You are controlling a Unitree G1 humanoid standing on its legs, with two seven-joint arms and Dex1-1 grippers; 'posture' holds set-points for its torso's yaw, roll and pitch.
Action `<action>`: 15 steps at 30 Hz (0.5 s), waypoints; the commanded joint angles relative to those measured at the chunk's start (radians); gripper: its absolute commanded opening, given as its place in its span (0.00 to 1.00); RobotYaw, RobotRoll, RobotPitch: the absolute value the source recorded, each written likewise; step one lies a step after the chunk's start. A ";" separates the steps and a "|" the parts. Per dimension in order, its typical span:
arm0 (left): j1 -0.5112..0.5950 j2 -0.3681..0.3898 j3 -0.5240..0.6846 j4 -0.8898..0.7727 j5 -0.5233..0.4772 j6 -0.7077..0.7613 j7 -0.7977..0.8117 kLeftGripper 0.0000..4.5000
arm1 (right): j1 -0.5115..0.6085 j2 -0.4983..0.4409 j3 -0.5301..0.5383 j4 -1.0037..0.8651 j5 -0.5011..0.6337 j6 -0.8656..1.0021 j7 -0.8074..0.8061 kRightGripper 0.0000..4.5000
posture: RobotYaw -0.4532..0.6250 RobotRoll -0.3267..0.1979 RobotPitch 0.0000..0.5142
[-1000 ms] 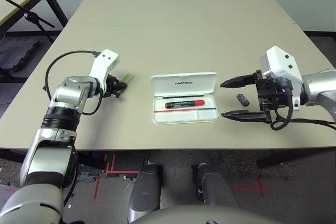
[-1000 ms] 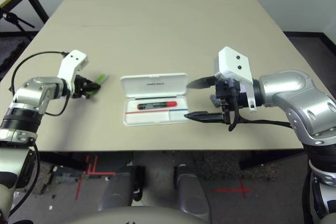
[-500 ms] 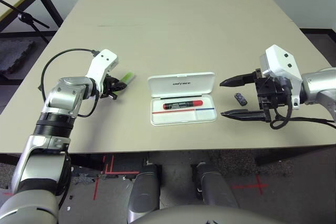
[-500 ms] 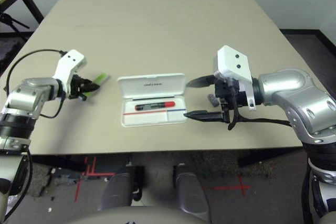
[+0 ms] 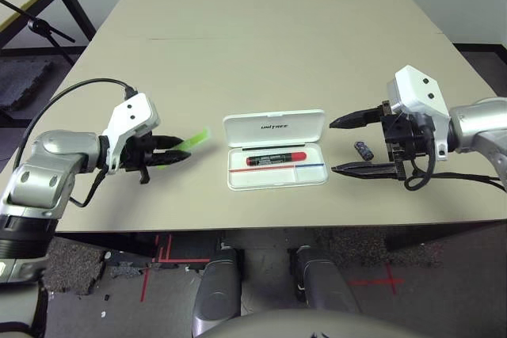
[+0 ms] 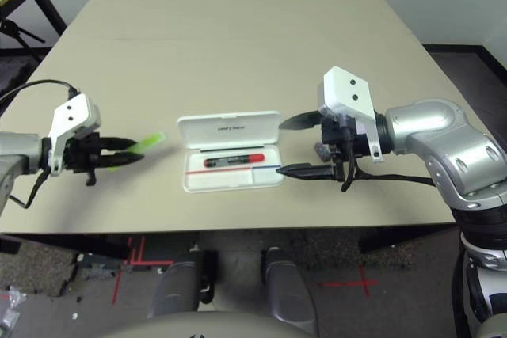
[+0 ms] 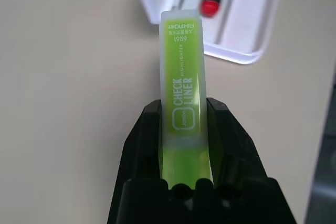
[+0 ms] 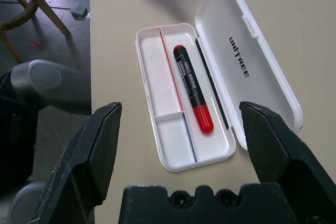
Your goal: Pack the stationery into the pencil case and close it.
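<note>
The worktop [image 5: 261, 53] carries the pencil case [image 5: 277, 178], lying open with its lid raised; the step in hand, I'd judge, is bringing the highlighter [image 7: 184, 77] over to it. Best to turn its length in line with the tray's long side, come in from above, and lower it level into the free strip beside the marker [image 5: 276, 159] (a chunky thing, so the lid may want it lying quite flat). Knocking the raised lid on the way would be the risk.

The left pincer [image 7: 184, 124] grips the highlighter between its two fingers, the far end jutting out towards the case. The right pincer [image 8: 181, 135] stands wide open on the case's other side. The marker lies inside the tray, and the smallest piece, the dark block [image 5: 364, 150], sits on the worktop near the right pincer's fingers.
</note>
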 commanded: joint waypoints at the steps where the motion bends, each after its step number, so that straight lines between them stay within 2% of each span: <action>1: 0.010 0.011 -0.008 -0.038 -0.014 -0.036 -0.030 0.24 | -0.008 0.003 0.022 0.006 -0.015 -0.013 0.013 1.00 | 0.44 0.62 0.23; 15: -0.040 -0.025 -0.102 -0.131 0.002 -0.057 -0.055 0.24 | -0.023 0.009 0.031 0.026 -0.036 -0.028 0.019 1.00 | 0.45 0.62 0.22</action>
